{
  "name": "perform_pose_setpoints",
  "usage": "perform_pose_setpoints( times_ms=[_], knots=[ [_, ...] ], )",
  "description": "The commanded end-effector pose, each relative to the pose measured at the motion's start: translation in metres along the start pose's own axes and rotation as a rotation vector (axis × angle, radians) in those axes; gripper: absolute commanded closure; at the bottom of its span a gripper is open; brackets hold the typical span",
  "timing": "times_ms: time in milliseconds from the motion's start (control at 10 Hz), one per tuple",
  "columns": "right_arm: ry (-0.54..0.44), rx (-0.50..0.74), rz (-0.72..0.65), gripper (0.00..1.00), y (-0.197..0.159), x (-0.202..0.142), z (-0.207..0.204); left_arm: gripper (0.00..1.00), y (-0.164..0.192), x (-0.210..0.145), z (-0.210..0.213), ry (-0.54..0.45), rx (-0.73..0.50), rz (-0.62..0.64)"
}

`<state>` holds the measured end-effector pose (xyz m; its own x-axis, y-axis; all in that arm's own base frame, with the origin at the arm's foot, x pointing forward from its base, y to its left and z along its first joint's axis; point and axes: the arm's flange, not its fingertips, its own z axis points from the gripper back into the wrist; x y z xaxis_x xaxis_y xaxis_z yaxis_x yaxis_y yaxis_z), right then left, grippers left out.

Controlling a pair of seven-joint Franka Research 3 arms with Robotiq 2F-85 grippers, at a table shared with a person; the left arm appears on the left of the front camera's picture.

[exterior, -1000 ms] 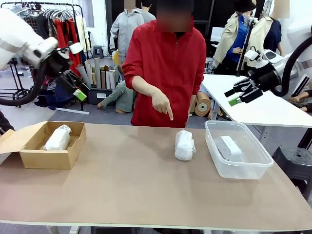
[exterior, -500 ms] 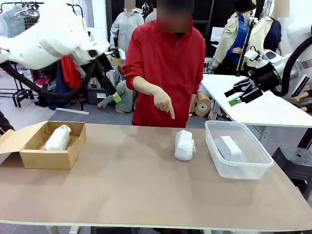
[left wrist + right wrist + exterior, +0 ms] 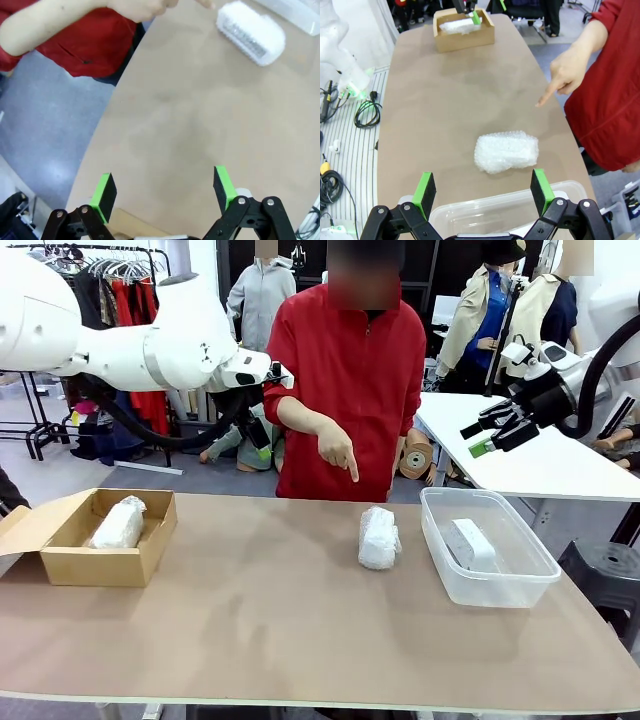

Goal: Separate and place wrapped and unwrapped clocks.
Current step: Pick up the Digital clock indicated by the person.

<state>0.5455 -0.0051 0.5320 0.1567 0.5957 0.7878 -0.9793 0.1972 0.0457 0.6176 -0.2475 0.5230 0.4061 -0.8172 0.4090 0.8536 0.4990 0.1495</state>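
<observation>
Left gripper point(image 3: 260, 445): fingers spread wide, nothing between the green pads, touching nothing. It hangs in the air over the far edge of the worktop point(image 3: 250, 630), close to the person's forearm. My left wrist camera shows only bare worktop between the pads.

Right gripper point(image 3: 476, 439): also spread wide and empty. It is raised well off to the right, clear of the worktop. My right wrist camera looks down past the pads at the near rim of the clear tub point(image 3: 490, 590).

Containers:
- Cardboard box point(image 3: 150, 540) sits at the left end of the worktop, flaps open. One wrapped clock, the boxed bundle point(image 3: 119, 523), lies inside it.
- The clear tub sits at the right end, no lid on it. The bare white clock point(image 3: 470, 542) lies on its floor.

The second wrapped clock, the loose bundle point(image 3: 378, 537), lies on the open worktop between box and tub. It is just beside the tub's left wall but apart from it.

The person's hand point(image 3: 335, 452) hangs above the loose bundle with the index finger pointing down at it, not touching.
</observation>
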Motion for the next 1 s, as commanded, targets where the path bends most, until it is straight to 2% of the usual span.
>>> perform_pose_setpoints(
  times_ms=[0,400,600,700,900],
  knots=[
    [-0.002,-0.002,0.004,0.0,0.001,0.002,0.0,0.0,0.002,-0.009,0.01,-0.026,-0.016,0.021],
    [-0.002,-0.002,0.004,0.0,0.001,0.002,0.0,0.0,0.004,-0.002,0.007,-0.014,-0.002,0.016],
    [-0.002,-0.002,0.004,0.0,0.001,0.002,0.0,0.0,-0.014,0.026,-0.005,0.066,0.037,0.153],
    [-0.002,-0.002,0.004,0.0,0.001,0.002,0.0,0.0,-0.025,0.043,-0.013,0.055,0.06,0.245],
    [-0.002,-0.002,0.004,0.0,0.001,0.002,0.0,0.0,-0.042,0.071,-0.031,0.054,0.068,0.354]
  ],
)
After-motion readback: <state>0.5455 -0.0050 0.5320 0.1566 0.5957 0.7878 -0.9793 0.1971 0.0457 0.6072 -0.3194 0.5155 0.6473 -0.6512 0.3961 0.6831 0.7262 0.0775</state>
